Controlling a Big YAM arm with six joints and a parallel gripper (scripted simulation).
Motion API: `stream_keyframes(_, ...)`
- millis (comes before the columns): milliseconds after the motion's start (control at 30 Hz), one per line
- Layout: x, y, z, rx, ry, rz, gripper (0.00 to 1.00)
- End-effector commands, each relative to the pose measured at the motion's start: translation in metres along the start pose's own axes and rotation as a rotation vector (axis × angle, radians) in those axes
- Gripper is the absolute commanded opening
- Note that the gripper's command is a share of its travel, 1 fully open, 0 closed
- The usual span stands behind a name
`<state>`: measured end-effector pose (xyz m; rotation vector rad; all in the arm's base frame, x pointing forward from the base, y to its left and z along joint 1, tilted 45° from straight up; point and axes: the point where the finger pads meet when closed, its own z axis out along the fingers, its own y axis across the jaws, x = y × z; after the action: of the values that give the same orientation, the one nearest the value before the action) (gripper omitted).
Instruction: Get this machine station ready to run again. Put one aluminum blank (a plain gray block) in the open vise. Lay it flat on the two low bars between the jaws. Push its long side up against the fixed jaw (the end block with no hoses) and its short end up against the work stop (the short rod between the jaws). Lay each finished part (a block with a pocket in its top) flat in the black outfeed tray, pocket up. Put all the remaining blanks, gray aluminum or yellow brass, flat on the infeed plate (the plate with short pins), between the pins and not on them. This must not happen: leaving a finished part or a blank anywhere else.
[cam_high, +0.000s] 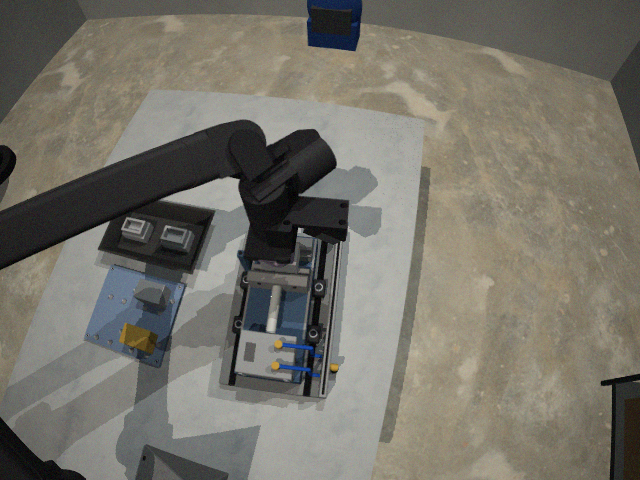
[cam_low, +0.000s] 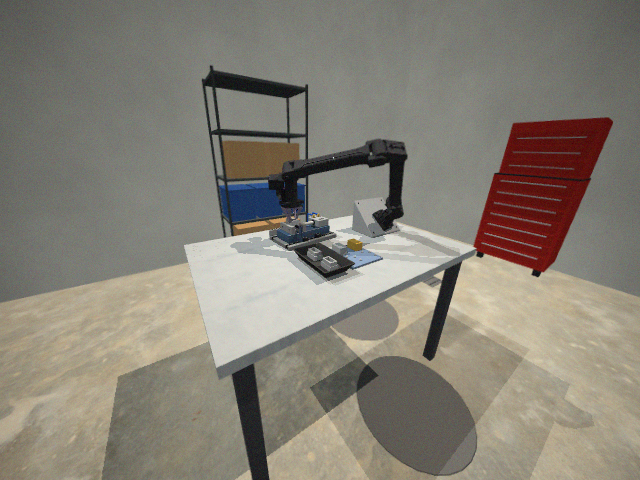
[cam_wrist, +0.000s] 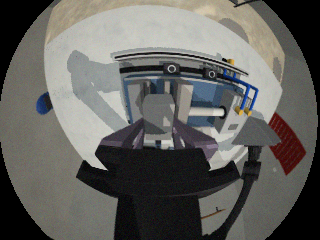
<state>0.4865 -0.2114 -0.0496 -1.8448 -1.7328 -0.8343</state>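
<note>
My gripper (cam_wrist: 158, 121) (cam_low: 292, 212) is shut on a plain gray aluminum blank (cam_wrist: 159, 110), over the gap between the fixed jaw (cam_wrist: 134, 102) and the moving jaw (cam_wrist: 184, 102) (cam_high: 279, 280) of the vise. The arm hides the blank in the top view; its seating on the bars and contact with the work stop cannot be told. Two finished parts (cam_high: 135, 228) (cam_high: 176, 241) sit pocket up in the black outfeed tray (cam_high: 202, 242). Another gray blank (cam_high: 151, 293) (cam_low: 339, 248) and a yellow brass blank (cam_high: 138, 337) (cam_low: 354, 244) are on the blue infeed plate (cam_high: 103, 320) (cam_low: 369, 258).
The vise's hose block (cam_high: 266, 356) (cam_wrist: 231, 112) carries blue hoses (cam_high: 296, 346) (cam_wrist: 245, 86) with yellow ends. Dark clamps (cam_high: 318, 287) (cam_wrist: 171, 69) stand along the vise side. The tray and infeed plate lie beside the vise. A gray angled bracket (cam_high: 178, 465) (cam_low: 369, 217) stands near the arm's base.
</note>
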Motion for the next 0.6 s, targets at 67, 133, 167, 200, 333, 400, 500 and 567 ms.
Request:
stream_keyframes(67,0.0038,0.0129,-0.0178,-0.037,-0.025,-0.022,0.0)
stream_keyframes(133,0.0038,0.013,-0.0179,-0.037,-0.025,-0.022,0.0)
stream_keyframes(167,0.0038,0.013,-0.018,-0.037,-0.025,-0.022,0.0)
stream_keyframes(200,0.0038,0.0131,-0.0182,-0.037,-0.025,-0.022,0.0)
stream_keyframes(333,0.0039,0.0135,-0.019,-0.038,-0.025,-0.023,0.0)
stream_keyframes(400,0.004,0.0137,-0.0197,-0.039,-0.026,-0.023,0.0)
stream_keyframes(500,0.0041,0.0143,-0.0209,-0.04,-0.026,-0.024,0.0)
stream_keyframes(567,0.0043,0.0147,-0.0219,-0.04,-0.027,-0.025,0.0)
